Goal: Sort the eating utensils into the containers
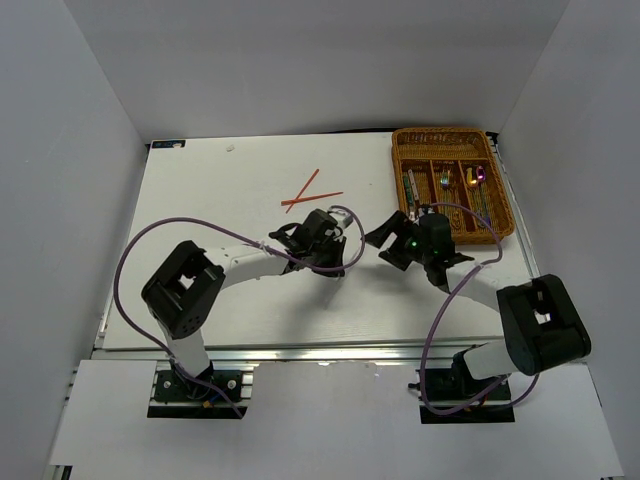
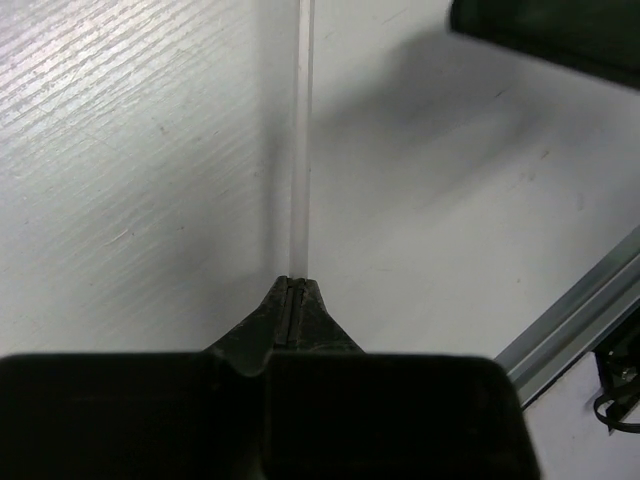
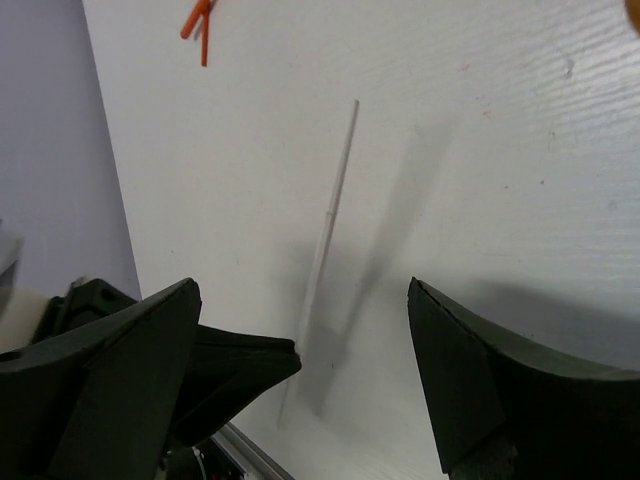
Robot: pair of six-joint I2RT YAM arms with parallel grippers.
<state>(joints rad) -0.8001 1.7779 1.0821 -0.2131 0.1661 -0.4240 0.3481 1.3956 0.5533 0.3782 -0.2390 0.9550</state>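
My left gripper is shut on one thin silver chopstick and holds it by one end, just above the white table. In the top view the left gripper is at mid-table. My right gripper is open and empty, just right of the left one. In the right wrist view the silver chopstick runs between its spread fingers, pinched low down by the left gripper's tip. Two crossed red chopsticks lie further back. The wicker tray at the back right holds spoons and other cutlery.
White walls close in the table on the left, back and right. The metal rail of the table's near edge runs close to the left gripper. The red chopsticks' ends show in the right wrist view.
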